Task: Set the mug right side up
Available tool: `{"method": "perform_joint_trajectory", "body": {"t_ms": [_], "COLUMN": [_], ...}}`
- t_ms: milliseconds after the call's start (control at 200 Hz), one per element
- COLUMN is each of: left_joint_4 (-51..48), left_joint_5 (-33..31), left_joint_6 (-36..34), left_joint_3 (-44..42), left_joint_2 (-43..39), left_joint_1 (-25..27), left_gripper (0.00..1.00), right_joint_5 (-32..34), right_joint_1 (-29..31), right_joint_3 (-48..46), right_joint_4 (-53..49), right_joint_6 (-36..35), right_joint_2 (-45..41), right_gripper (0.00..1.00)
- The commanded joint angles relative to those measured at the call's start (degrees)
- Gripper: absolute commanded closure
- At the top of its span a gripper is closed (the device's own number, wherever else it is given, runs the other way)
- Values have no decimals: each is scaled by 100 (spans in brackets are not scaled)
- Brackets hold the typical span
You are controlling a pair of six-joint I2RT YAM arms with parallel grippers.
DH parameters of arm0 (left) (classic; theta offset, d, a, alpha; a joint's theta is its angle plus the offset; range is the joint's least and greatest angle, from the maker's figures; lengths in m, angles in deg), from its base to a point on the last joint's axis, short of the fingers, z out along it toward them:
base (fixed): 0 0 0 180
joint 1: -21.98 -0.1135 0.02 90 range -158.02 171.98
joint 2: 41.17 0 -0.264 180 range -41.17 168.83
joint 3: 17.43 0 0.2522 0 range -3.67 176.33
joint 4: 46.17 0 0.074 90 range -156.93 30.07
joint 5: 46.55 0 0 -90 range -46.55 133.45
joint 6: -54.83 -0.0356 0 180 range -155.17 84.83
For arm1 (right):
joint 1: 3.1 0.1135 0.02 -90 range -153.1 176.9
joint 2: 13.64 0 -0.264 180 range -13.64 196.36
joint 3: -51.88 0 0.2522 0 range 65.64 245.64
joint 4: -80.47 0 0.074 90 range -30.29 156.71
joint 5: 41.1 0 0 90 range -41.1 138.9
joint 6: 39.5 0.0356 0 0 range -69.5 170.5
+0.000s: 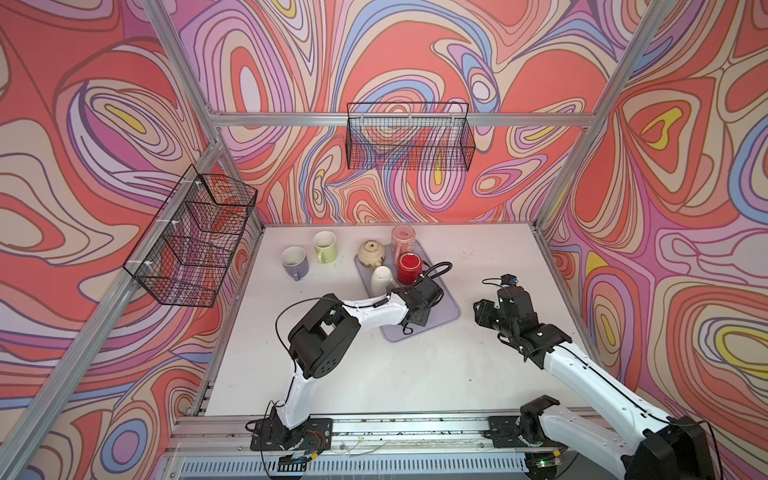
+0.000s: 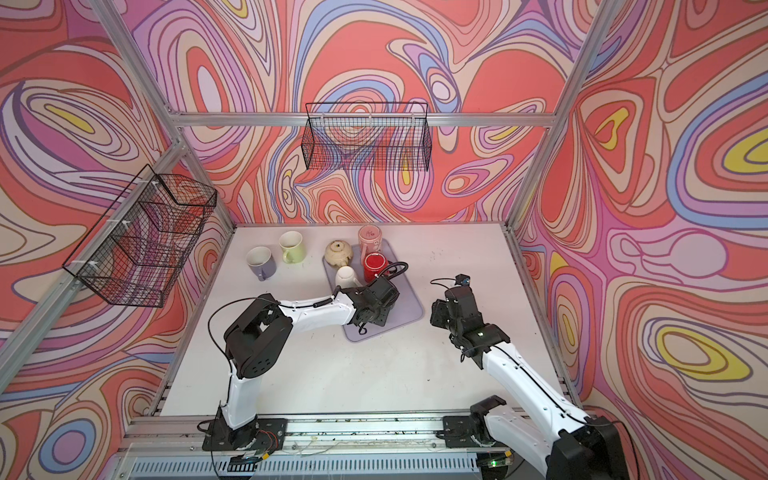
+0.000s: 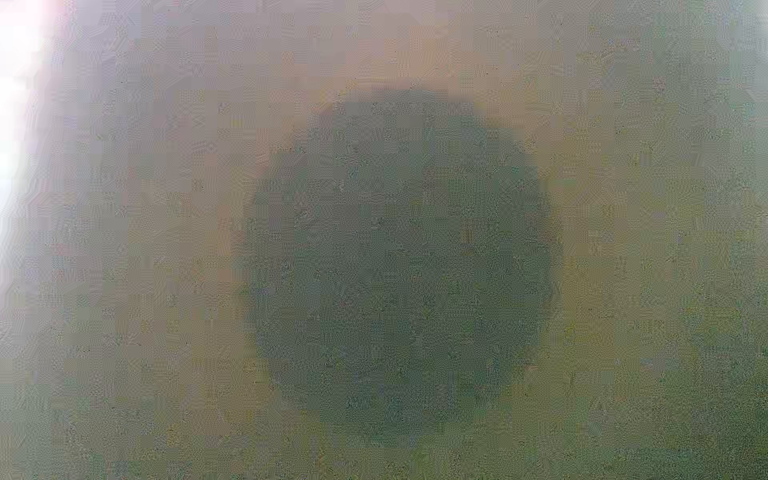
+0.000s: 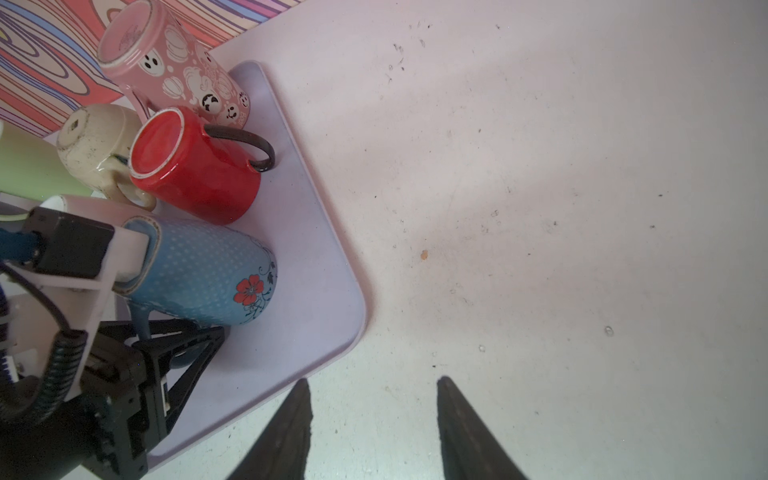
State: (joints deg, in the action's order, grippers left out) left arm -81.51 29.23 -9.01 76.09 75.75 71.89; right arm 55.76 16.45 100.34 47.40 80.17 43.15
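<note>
While the blue mug stands upside down on the tray's near half beside the red mug, the left fingers sit at its handle, and I cannot tell whether they grip it. The right fingers gape empty over the bench.

Blurred; dark round patch mid-frame; bright glare at edge

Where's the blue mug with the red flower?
In the right wrist view, the blue mug stands upside down on the lilac tray, next to the red mug, under the left arm's wrist camera. In both top views that arm hides it.
</note>
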Motion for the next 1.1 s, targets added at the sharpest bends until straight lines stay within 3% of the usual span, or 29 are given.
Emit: {"method": "perform_joint_trajectory", "body": {"t_ms": [0, 586, 1097], "left_joint_4": [-208, 406, 1476], "left_joint_5": [56, 296, 1587], "left_joint_6": [-155, -251, -516], "left_joint_3": [-29, -542, -1208], "left_joint_2": [43, -651, -1810], "left_joint_1": [34, 36, -97], "left_gripper": [73, 98, 100], "right_joint_5": [97, -103, -364], "right_joint_1": [-30, -29, -131], "right_joint_3": [2, -318, -348], "right_joint_4": [-29, 293, 299], "right_joint_6": [65, 223, 231], "right_joint_2": [-9, -60, -257], "right_gripper": [50, 50, 50]}}
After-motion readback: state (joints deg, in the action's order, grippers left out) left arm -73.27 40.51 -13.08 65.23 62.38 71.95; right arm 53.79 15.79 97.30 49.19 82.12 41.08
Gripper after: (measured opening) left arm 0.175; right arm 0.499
